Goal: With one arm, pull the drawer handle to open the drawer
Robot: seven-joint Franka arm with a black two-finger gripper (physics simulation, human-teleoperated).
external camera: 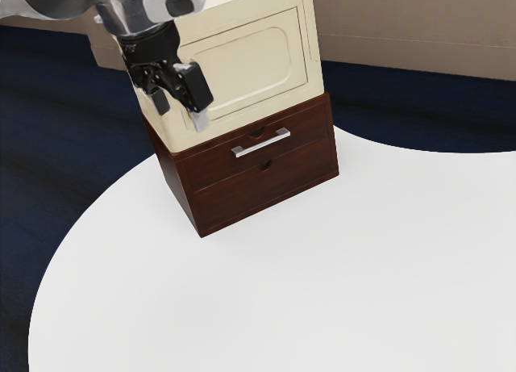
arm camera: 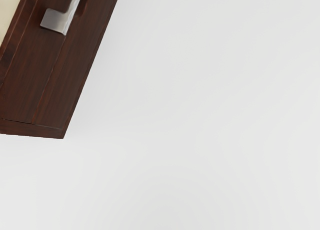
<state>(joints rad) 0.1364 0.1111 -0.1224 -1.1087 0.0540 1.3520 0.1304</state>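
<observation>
One silver handle [external camera: 263, 144] sits at the upper centre of the exterior view on the shut upper drawer [external camera: 211, 168]; from the upper left, I should bring my open, empty gripper [external camera: 179, 112] out before it, straddle the bar squarely, close, then draw straight outward. The wrist view's top edge crops the handle, hiding its far end there.
</observation>
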